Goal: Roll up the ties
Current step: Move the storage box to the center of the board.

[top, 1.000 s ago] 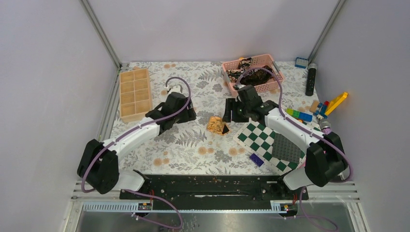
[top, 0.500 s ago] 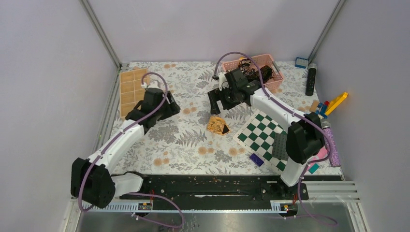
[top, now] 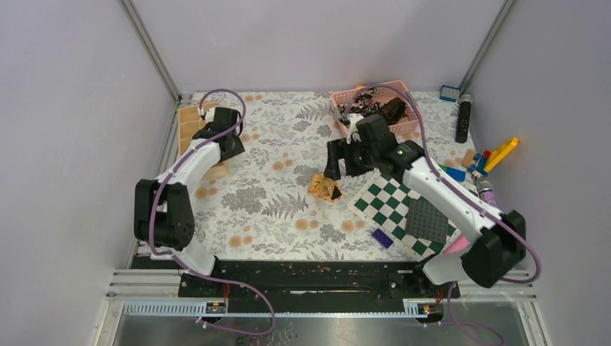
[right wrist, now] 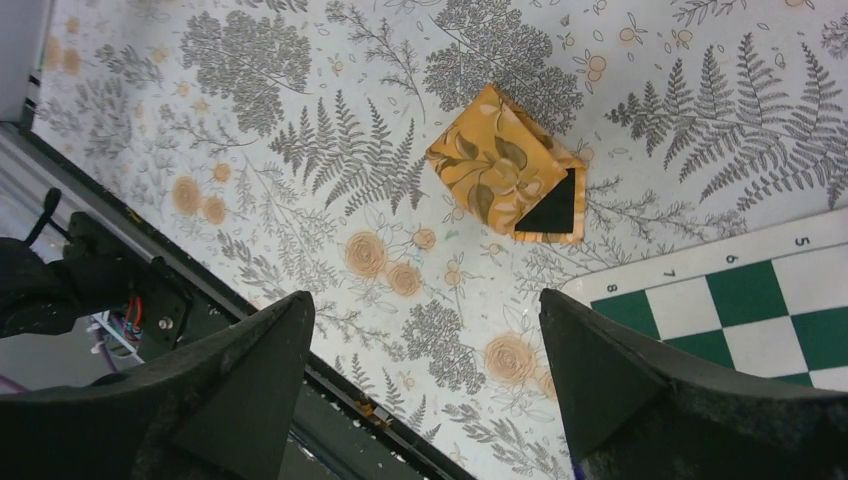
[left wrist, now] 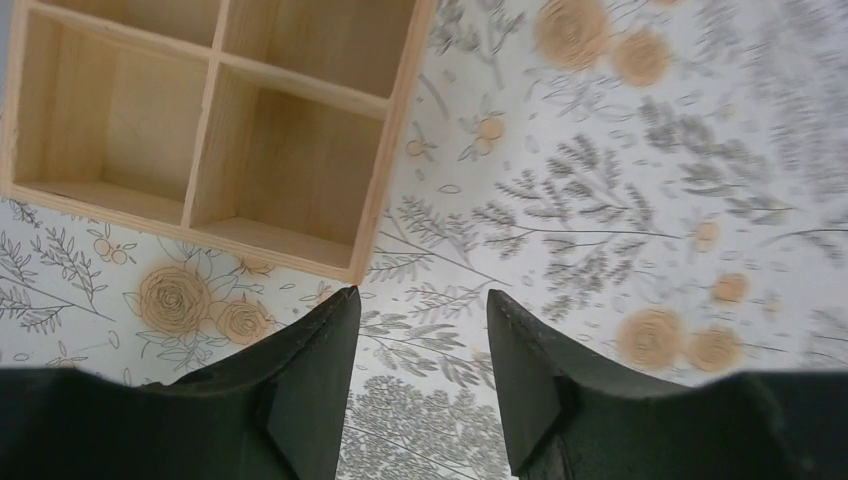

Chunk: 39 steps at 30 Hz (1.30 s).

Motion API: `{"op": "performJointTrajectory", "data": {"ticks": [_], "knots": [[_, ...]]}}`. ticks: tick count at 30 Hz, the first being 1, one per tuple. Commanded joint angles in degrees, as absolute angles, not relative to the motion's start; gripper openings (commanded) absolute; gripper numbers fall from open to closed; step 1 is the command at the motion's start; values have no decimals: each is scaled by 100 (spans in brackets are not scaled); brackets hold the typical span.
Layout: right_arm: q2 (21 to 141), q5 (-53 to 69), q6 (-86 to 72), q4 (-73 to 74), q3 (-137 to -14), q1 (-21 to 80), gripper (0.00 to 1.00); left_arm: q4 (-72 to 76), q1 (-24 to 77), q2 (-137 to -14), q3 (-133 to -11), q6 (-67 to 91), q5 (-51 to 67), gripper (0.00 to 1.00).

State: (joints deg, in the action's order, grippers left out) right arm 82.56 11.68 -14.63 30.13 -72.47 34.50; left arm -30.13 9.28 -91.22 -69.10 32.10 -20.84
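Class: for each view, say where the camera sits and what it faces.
Top external: above, behind the bases, facing down on the table; left arm, right arm show.
Left wrist: faces down past open left gripper at the wooden tray.
Right wrist: faces down past open right gripper at the rolled golden tie.
Top external, right wrist share that tie.

Broad bare stretch of floral tabletop (top: 281, 216) across the middle and near edge. Interrupted at centre by a rolled golden tie (top: 325, 187), lying below the wide-spread right gripper (right wrist: 425, 310). Just right of the roll, a flat checkered board (top: 389, 205). Far left, a wooden compartment tray (left wrist: 120, 110) just beyond the parted left gripper (left wrist: 418, 300). Far right, a pink basket (top: 336, 97) and loose toy bricks (top: 497, 155).
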Motion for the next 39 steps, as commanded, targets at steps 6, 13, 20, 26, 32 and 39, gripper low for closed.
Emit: {"op": "performJointTrajectory", "data": {"ticks": [6,13,20,26,32,39], "knots": [[7042,1090,-1706,3267,-6608,3489,90,-2712,681,-9675,-7191,2803,-2769,51],[6909,1046,-1643,3401,-6565,3491,90,-2410,521,-9968,-7146,2573,-2610,50],[6893,1081,-1686,3428,-6567,3499,90,-2166,438,-10296,-7203,2373,-1941,42],[6833,1013,-1653,3428,-6500,3497,90,-2128,460,-10523,-7344,2227,-1078,24],[6729,1005,-1677,3429,-6449,3492,90,-2322,540,-10692,-7418,2264,-721,4],[6650,891,-1648,3421,-6300,3498,91,-2433,1557,-10550,-7288,2312,-914,0]]}}
